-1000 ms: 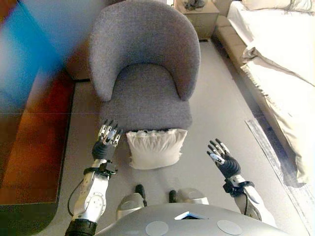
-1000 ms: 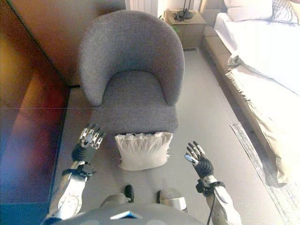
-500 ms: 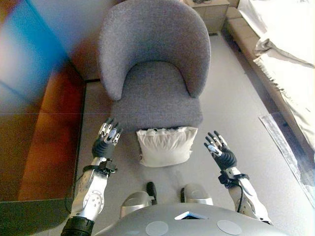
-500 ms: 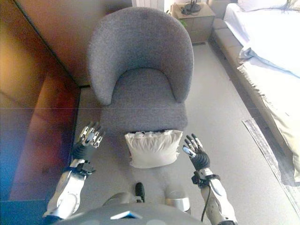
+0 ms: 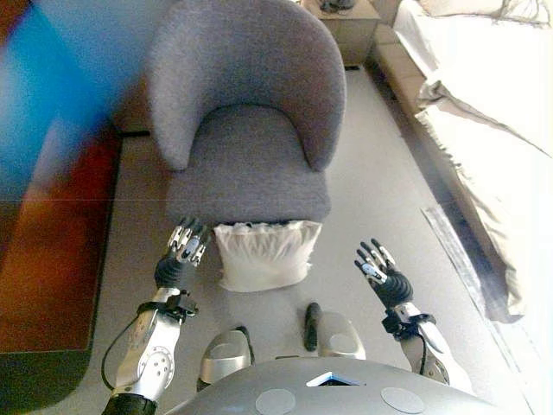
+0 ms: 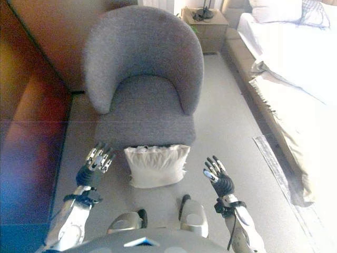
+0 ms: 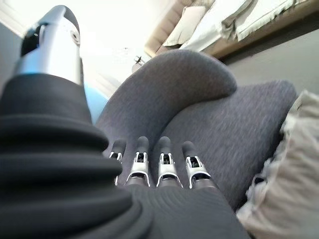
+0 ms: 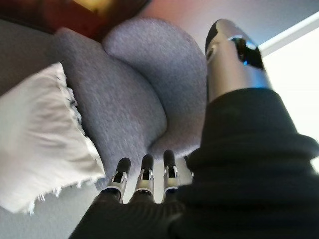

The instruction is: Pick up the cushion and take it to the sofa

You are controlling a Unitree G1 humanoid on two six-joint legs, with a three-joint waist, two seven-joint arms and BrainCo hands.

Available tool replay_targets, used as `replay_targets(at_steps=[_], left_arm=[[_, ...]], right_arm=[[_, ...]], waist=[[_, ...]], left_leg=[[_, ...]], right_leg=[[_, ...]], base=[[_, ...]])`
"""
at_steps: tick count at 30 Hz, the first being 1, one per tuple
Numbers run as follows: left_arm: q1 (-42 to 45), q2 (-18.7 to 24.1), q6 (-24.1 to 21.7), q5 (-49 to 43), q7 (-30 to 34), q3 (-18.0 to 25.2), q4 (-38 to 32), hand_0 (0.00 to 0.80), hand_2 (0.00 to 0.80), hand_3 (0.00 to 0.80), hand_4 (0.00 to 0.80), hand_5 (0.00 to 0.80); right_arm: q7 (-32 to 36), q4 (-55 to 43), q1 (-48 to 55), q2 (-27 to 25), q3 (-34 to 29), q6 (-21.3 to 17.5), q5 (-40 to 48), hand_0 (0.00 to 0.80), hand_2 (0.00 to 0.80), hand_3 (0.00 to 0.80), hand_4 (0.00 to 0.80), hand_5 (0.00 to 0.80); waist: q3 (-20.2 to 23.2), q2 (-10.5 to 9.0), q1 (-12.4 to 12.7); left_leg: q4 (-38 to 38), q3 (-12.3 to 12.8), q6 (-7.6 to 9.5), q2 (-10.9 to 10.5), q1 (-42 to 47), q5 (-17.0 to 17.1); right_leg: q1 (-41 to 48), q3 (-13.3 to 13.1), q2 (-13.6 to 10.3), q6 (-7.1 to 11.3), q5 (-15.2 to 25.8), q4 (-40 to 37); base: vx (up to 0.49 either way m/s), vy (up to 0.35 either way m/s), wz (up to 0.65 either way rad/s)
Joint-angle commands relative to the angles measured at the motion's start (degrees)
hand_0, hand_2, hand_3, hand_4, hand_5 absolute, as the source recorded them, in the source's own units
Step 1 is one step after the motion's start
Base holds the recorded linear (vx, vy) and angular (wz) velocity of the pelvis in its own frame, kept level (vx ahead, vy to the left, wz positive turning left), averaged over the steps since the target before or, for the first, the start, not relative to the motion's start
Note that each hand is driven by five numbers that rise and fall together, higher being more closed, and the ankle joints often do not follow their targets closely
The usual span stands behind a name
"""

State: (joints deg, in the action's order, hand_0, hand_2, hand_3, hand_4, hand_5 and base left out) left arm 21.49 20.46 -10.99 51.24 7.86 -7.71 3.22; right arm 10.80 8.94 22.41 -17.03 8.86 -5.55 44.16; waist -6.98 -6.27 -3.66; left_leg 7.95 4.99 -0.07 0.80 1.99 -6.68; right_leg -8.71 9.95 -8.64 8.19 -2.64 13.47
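A white fringed cushion (image 5: 262, 254) stands on the floor, leaning against the front of a grey tub armchair (image 5: 246, 112). My left hand (image 5: 180, 253) is open, fingers straight, just left of the cushion and apart from it. My right hand (image 5: 380, 272) is open to the cushion's right, with a wider gap. The cushion also shows in the left wrist view (image 7: 284, 184) and in the right wrist view (image 8: 42, 139), to the side of the straight fingers of each hand. Both hands are empty.
A bed with white bedding (image 5: 492, 104) runs along the right. A wooden nightstand (image 6: 205, 23) stands behind the armchair. A dark reddish cabinet (image 6: 26, 132) lines the left. A rug edge (image 5: 458, 259) lies at the right on the grey floor.
The whole picture has shifted, so the camera has moved. Both hands stay open on either side of the cushion; the cushion has not moved.
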Motion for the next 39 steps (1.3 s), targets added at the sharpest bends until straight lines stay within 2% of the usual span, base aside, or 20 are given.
replay_targets(at_steps=[1, 3, 6, 9, 10, 11, 12, 14, 16, 20, 22, 26, 30, 31, 32, 33, 35, 36, 37, 39], left_arm=[[1.9, -0.4, -3.2, -1.2, 0.7, 2.1, -5.9, 0.0, 0.0, 0.0, 0.0, 0.0], [1.7, -0.7, -3.2, -1.0, 0.7, 2.2, -6.0, 0.0, 0.0, 0.0, 0.0, 0.0], [0.7, -1.0, -3.6, -0.6, 0.3, 1.9, -5.8, 0.0, 0.0, 0.0, 0.0, 0.0], [-0.2, -1.9, -3.8, 0.1, -0.2, 0.9, -6.2, 0.0, 0.0, 0.0, 0.0, 0.0], [-0.4, -2.1, -3.6, 0.4, -0.1, 0.6, -6.1, 0.0, 0.0, 0.0, 0.0, 0.0], [-0.6, -2.2, -3.3, 0.7, 0.0, 0.3, -6.0, 0.0, 0.0, 0.0, 0.0, 0.0], [-1.0, -2.2, -2.7, 0.9, 0.2, 0.0, -5.7, 0.0, 0.0, 0.0, 0.0, 0.0], [-1.2, -2.2, -2.9, 1.1, 0.8, -0.2, -5.2, 0.0, 0.0, 0.0, 0.0, 0.0], [-1.1, -2.0, -3.4, 2.1, 1.0, 0.2, -5.0, 0.0, 0.0, 0.0, 0.0, 0.0], [-0.4, -1.6, -3.1, 3.1, 1.8, 1.4, -6.1, 0.0, 0.0, 0.0, 0.0, 0.0], [-0.1, -2.0, -3.2, 3.4, 2.4, 1.4, -6.2, 0.0, 0.0, 0.0, 0.0, 0.0], [-0.3, -2.2, -2.8, 3.9, 3.9, 1.5, -5.7, 0.0, 0.0, 0.0, 0.0, 0.0], [-0.3, -2.4, -4.3, 3.9, 3.9, 0.8, -5.2, 0.0, 0.0, 0.0, 0.0, 0.0], [-0.7, -2.3, -4.3, 3.7, 3.9, 0.6, -5.1, 0.0, 0.0, 0.0, 0.0, 0.0], [-1.7, -1.9, -3.8, 3.7, 4.5, 0.7, -4.9, 0.0, 0.0, 0.0, 0.0, 0.0], [-2.8, -1.2, -3.1, 3.8, 4.8, 0.6, -4.8, 0.0, 0.0, 0.0, 0.0, 0.0], [-3.9, -0.3, -3.0, 2.8, 4.0, -0.3, -4.5, 0.0, 0.0, 0.0, 0.0, 0.0], [-4.4, -0.1, -3.5, 1.9, 3.3, -0.6, -3.8, 0.0, 0.0, 0.0, 0.0, 0.0], [-4.7, 0.6, -3.5, 1.7, 4.0, -0.4, -3.9, 0.0, 0.0, 0.0, 0.0, 0.0], [-3.8, 1.1, -3.3, 0.9, 2.6, 0.1, -4.7, 0.0, 0.0, 0.0, 0.0, 0.0]], right_arm=[[0.8, -2.4, -2.3, -0.1, 0.7, -0.4, 0.4, 0.0, 0.0, 0.0, 0.0, 0.0], [1.4, -3.4, -2.2, -0.6, 1.2, -0.5, 0.3, 0.0, 0.0, 0.0, 0.0, 0.0], [1.6, -2.8, -2.6, -1.3, 1.5, -1.0, 0.1, 0.0, 0.0, 0.0, 0.0, 0.0], [2.0, -2.8, -2.8, -2.3, 1.3, -1.7, 0.7, 0.0, 0.0, 0.0, 0.0, 0.0], [1.9, -2.3, -2.8, -2.6, 1.2, -2.2, 0.7, 0.0, 0.0, 0.0, 0.0, 0.0], [1.9, -1.9, -2.9, -2.8, 1.0, -2.5, 0.8, 0.0, 0.0, 0.0, 0.0, 0.0], [1.7, -1.5, -3.0, -2.9, 0.7, -2.7, 1.2, 0.0, 0.0, 0.0, 0.0, 0.0], [2.0, -1.4, -3.1, -3.1, 0.7, -3.0, 1.6, 0.0, 0.0, 0.0, 0.0, 0.0], [2.5, -2.3, -2.6, -3.6, 0.6, -2.6, 0.7, 0.0, 0.0, 0.0, 0.0, 0.0], [3.3, -4.6, -1.0, -5.3, -0.4, -1.6, 1.7, 0.0, 0.0, 0.0, 0.0, 0.0], [4.0, -4.2, -0.6, -5.4, -0.7, -1.8, 1.4, 0.0, 0.0, 0.0, 0.0, 0.0], [4.4, -3.6, -0.2, -5.0, -1.1, -2.7, 0.6, 0.0, 0.0, 0.0, 0.0, 0.0], [4.9, -3.3, -0.4, -4.6, -1.3, -2.5, 0.3, 0.0, 0.0, 0.0, 0.0, 0.0], [4.9, -3.5, -0.6, -4.5, -1.6, -2.5, 0.4, 0.0, 0.0, 0.0, 0.0, 0.0], [4.8, -3.6, -0.6, -4.0, -1.9, -3.1, 0.1, 0.0, 0.0, 0.0, 0.0, 0.0], [4.2, -4.0, -0.7, -3.4, -1.8, -3.8, 0.3, 0.0, 0.0, 0.0, 0.0, 0.0], [2.4, -3.5, -2.5, -2.7, -0.1, -4.3, 1.4, 0.0, 0.0, 0.0, 0.0, 0.0], [0.9, -3.2, -3.5, -2.3, 0.3, -3.8, 1.8, 0.0, 0.0, 0.0, 0.0, 0.0], [0.6, -3.2, -4.4, -1.6, 0.8, -3.7, 2.7, 0.0, 0.0, 0.0, 0.0, 0.0], [1.1, -3.3, -4.1, -0.4, 1.4, -4.6, 1.2, 0.0, 0.0, 0.0, 0.0, 0.0]], waist=[[2.4, 0.07, -0.7], [2.9, 0.73, -1.2], [3.4, 1.17, -1.8], [3.4, 0.65, -1.6], [3.2, 0.45, -1.6], [2.9, 0.38, -1.6], [2.5, 0.19, -1.7], [1.7, 0.38, -1.6], [1.1, 1.52, -1.5], [1.0, 2.66, -0.3], [0.8, 3.52, -0.2], [1.0, 4.84, -0.7], [1.4, 5.26, -0.8], [1.3, 5.01, -1.0], [1.2, 4.59, -1.4], [1.3, 4.18, -1.4], [0.9, 4.11, -0.3], [0.8, 4.0, 0.0], [0.8, 3.72, 0.7], [0.6, 3.41, 1.5]], left_leg=[[-1.3, 1.7, 1.55, -3.1, 9.6, -3.9], [1.6, 2.3, -0.06, -0.7, 9.1, -0.2], [6.3, 2.1, -2.12, 1.5, 8.3, 4.3], [20.2, 0.6, -4.0, 1.3, 3.5, 9.6], [24.8, 1.0, -4.27, 1.5, 1.1, 10.9], [27.4, 2.1, -4.52, 3.0, -1.2, 11.9], [28.0, 4.2, -4.48, 6.2, -3.5, 12.2], [23.7, 5.8, -4.26, 9.7, -4.3, 11.9], [10.6, 5.5, -5.66, 14.4, -3.4, 16.3], [-5.8, -0.2, -8.17, 17.3, -4.0, 20.8], [-9.5, 0.1, -8.86, 17.9, -3.3, 20.8], [-11.6, 2.5, -9.33, 17.8, -1.8, 18.7], [-10.4, 1.2, -9.46, 17.0, -1.2, 16.9], [-9.1, 2.1, -8.82, 15.9, -1.5, 14.7], [-6.3, 5.0, -7.69, 14.0, -2.5, 11.1], [-3.7, 6.4, -6.74, 12.7, -3.8, 9.0], [-2.0, 1.1, -5.13, 9.3, -4.8, 6.1], [-1.0, -0.1, -4.36, 7.7, -5.0, 5.3], [-0.4, -1.0, -3.22, 6.0, -5.0, 4.5], [-0.3, -0.7, -1.13, 3.7, -4.4, 3.1]], right_leg=[[-2.0, -1.4, 1.5, 0.97, 10.9, -10.0], [-1.3, -2.3, 2.4, -0.56, 8.6, -8.4], [-0.4, -3.0, 3.8, -2.31, 6.7, -7.7], [1.9, -3.2, 4.2, -4.64, 4.8, -7.7], [2.7, -3.2, 4.2, -5.42, 4.0, -7.4], [3.5, -3.1, 4.4, -6.15, 3.2, -7.1], [4.6, -3.0, 4.4, -6.82, 2.2, -6.6], [5.4, -3.4, 4.6, -7.07, 0.8, -5.7], [6.2, -4.6, 4.9, -6.51, -0.7, -5.0], [8.0, -7.3, 2.9, -3.95, -2.2, -5.3], [9.3, -7.8, 2.0, -3.35, -3.1, -5.2], [10.3, -7.0, 0.6, -2.49, -4.4, -4.3], [10.6, -8.4, -0.5, -1.42, -4.8, -3.7], [10.7, -8.5, -1.3, -0.73, -4.8, -3.5], [11.2, -8.1, -2.7, 0.13, -4.5, -3.2], [11.5, -7.6, -3.9, 0.79, -4.3, -2.9], [9.6, -7.9, -5.9, 1.4, -3.8, -0.1], [9.3, -8.5, -7.3, 1.77, -1.6, 1.4], [8.9, -9.3, -8.8, 2.12, 2.7, 3.3], [6.2, -10.0, -11.7, 2.2, 9.8, 9.9]], base=[[0.322, -0.146, 0.16], [0.314, -0.179, 0.03], [0.273, -0.216, 0.04], [0.217, -0.228, 0.07], [0.199, -0.22, -0.08], [0.196, -0.21, -0.11], [0.177, -0.166, -0.08], [0.159, -0.04, -0.07], [0.172, 0.157, -0.18], [0.195, 0.196, -0.06], [0.216, 0.182, -0.01], [0.13, 0.158, -0.23], [0.156, 0.227, -0.54], [0.111, 0.222, -0.23], [0.059, 0.226, -0.05], [0.059, 0.291, 0.04], [0.1, 0.302, 0.24], [0.145, 0.28, 0.24], [0.137, 0.24, -0.01], [0.139, 0.236, -0.08]])
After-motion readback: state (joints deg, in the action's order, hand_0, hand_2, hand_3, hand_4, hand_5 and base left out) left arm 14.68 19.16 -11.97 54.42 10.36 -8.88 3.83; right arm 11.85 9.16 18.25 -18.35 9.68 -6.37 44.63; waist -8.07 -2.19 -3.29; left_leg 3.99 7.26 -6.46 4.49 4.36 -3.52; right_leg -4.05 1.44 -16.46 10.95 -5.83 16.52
